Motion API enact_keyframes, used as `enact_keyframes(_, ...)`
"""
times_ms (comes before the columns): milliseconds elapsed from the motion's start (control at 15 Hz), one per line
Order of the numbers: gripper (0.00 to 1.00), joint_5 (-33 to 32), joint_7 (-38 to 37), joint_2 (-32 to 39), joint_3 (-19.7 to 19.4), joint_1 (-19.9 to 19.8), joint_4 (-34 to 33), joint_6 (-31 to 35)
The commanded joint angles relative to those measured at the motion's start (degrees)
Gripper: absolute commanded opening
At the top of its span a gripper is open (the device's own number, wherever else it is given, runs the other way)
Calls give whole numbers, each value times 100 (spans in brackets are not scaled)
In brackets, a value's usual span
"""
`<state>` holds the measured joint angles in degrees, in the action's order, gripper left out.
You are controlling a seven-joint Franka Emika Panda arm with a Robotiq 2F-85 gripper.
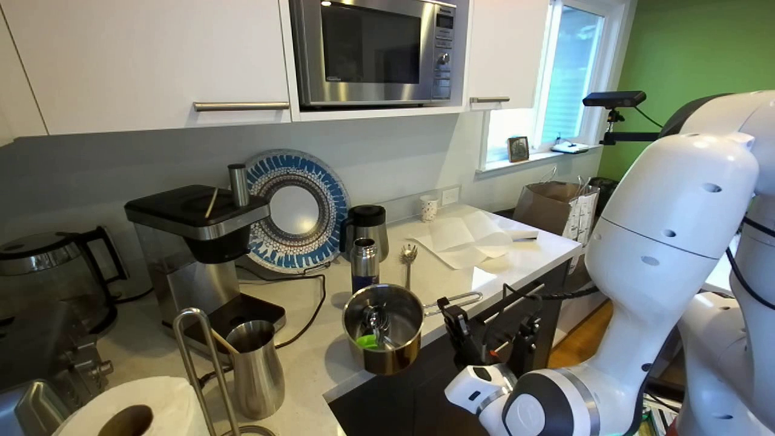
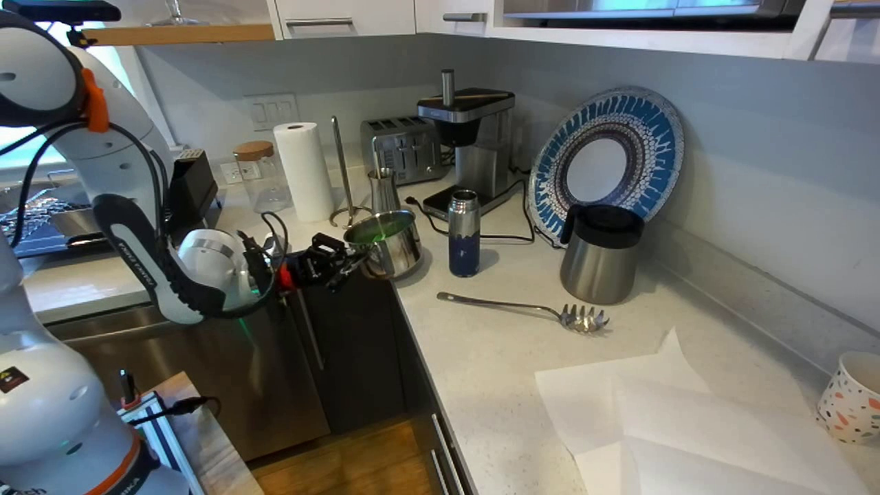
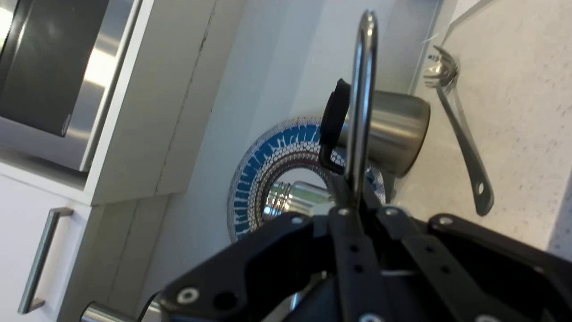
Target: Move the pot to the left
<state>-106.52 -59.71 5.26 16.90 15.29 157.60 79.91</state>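
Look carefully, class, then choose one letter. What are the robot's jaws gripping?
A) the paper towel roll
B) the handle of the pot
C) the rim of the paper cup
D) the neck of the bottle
B: in the wrist view the metal handle rises from between the closed jaws, and in an exterior view it joins the pot.

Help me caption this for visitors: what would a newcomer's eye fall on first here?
Most likely the bulky white Franka Panda arm at the right of an exterior view, its claw shut on the wire handle of the saucepan by the countertop's edge. Next, probably, the round blue-and-white platter propped up at the back, behind the steel carafe. A smaller lure is the bright green thing inside the saucepan.
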Motion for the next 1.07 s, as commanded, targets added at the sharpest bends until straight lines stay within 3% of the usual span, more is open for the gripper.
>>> enact_keyframes(0, 1, -567, -69, 22, 64, 86, -14, -142)
enact_keyframes(333, 1, -1115, -196, 69, 83, 41, -23, -25)
enact_keyframes(1000, 1, -2352, -1019, -195, -162, -265, 24, 1176)
